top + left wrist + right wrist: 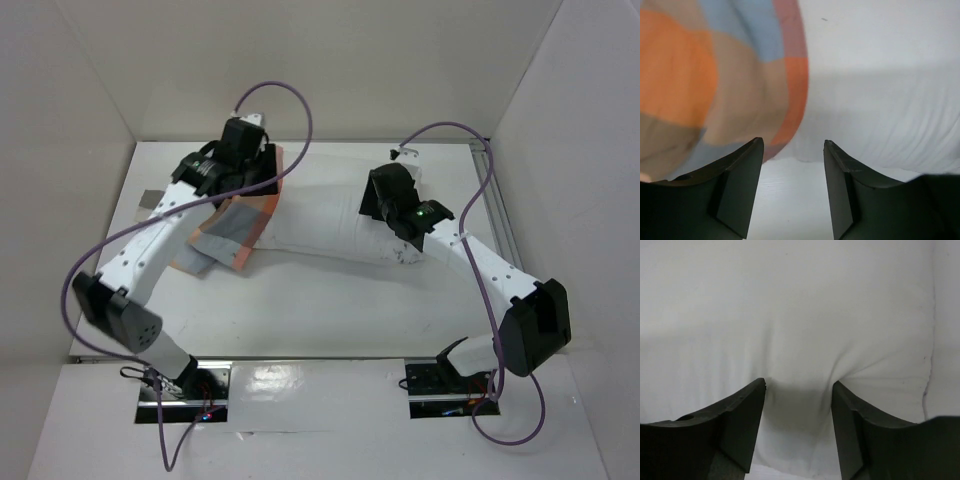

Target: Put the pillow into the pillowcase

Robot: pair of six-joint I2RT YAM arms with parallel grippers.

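The white pillow (320, 225) lies across the middle of the table, its left end at the checked pillowcase (235, 225). My left gripper (250, 175) hovers over the pillowcase's far edge. In the left wrist view this gripper (792, 145) is open with only bare table between its fingers, the pillowcase (700, 80) to its upper left and the pillow (880, 115) to its right. My right gripper (375, 200) sits on the pillow's right end. In the right wrist view it (799, 385) is open, its fingertips pressing a dimple into the pillow (800, 315).
White walls box in the table (330, 300) at the back and on both sides. A metal rail (500, 210) runs along the right edge. Purple cables (300, 110) loop above both arms. A pale tape patch (150, 200) lies at the front edge.
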